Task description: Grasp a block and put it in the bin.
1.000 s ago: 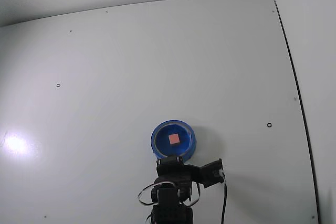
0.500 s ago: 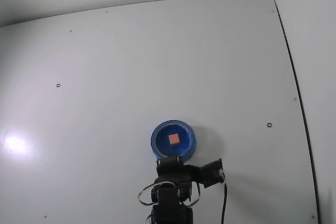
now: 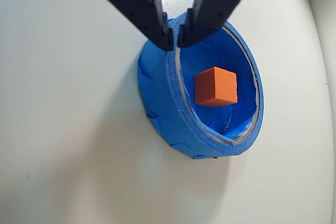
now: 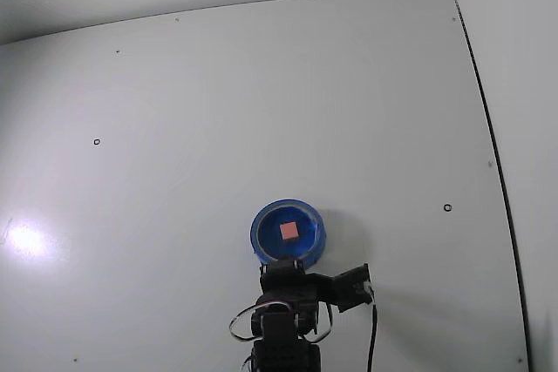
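In the wrist view, the small orange-red cube block (image 3: 216,86) lies on the floor of the round, shallow bright-blue bin (image 3: 168,114), roughly at its middle, while the black two-finger gripper (image 3: 175,40) hangs over the bin's near rim with its fingertips almost together, a thin gap between them and nothing held. In the fixed view, the block (image 4: 289,231) sits centred in the blue bin (image 4: 261,237) on the plain white table (image 4: 261,111), and the arm's black gripper (image 4: 288,265) sits just beside the bin's lower edge, empty.
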